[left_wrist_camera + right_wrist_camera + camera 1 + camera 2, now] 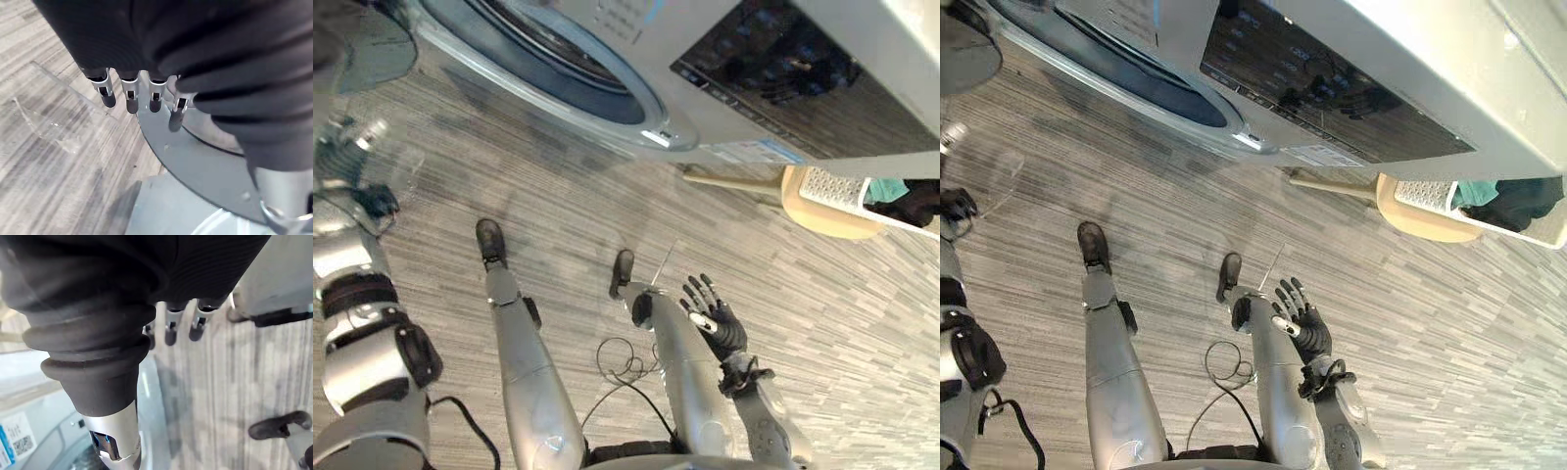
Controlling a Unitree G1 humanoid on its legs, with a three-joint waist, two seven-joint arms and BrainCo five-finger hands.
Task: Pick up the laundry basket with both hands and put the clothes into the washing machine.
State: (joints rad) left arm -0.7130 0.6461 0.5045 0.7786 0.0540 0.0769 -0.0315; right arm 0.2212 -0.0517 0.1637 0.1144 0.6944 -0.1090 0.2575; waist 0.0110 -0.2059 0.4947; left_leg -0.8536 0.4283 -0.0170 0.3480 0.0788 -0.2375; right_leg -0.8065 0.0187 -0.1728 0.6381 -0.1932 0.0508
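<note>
The white laundry basket stands at the far right on a pale wooden stool, holding teal and dark clothes. The washing machine spans the top, its round drum opening uncovered and its door swung out at the upper left. My right hand hovers open, fingers spread, over the floor well short of the basket. My left hand is up by the door's rim at the left, fingers relaxed and holding nothing. In the right wrist view my right hand's fingers hang straight.
Grey striped carpet covers the floor between me and the machine. A clear curved pane shows by my left arm below the door. The stool's wooden leg reaches toward the machine's base.
</note>
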